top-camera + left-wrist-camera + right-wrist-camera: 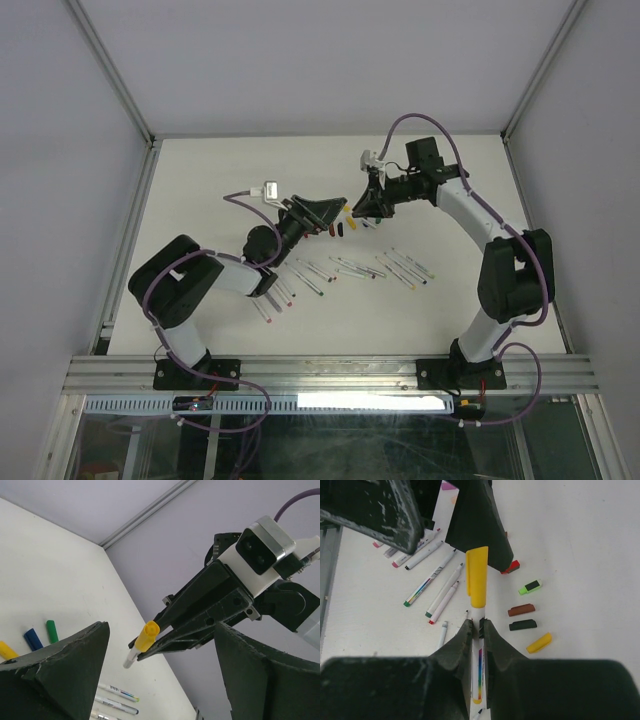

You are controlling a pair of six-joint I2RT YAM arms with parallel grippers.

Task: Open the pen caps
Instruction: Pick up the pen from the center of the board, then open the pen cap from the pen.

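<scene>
My right gripper (475, 625) is shut on the white barrel of a pen (479, 665) with a yellow cap (477, 577) still on it, held above the table. My left gripper (161, 627) is open, its fingers (55, 670) on either side of that yellow cap (146, 634) without touching it. In the top view the two grippers meet at mid-table, left (328, 212) and right (360, 208). Loose caps lie on the table: red (511, 567), green (530, 587), brown (521, 610), black (523, 625), yellow (539, 643).
Several pens (345, 268) lie in a loose row on the white table (200, 180) in front of the grippers, some uncapped (427, 587). Grey walls enclose the table at the left, back and right.
</scene>
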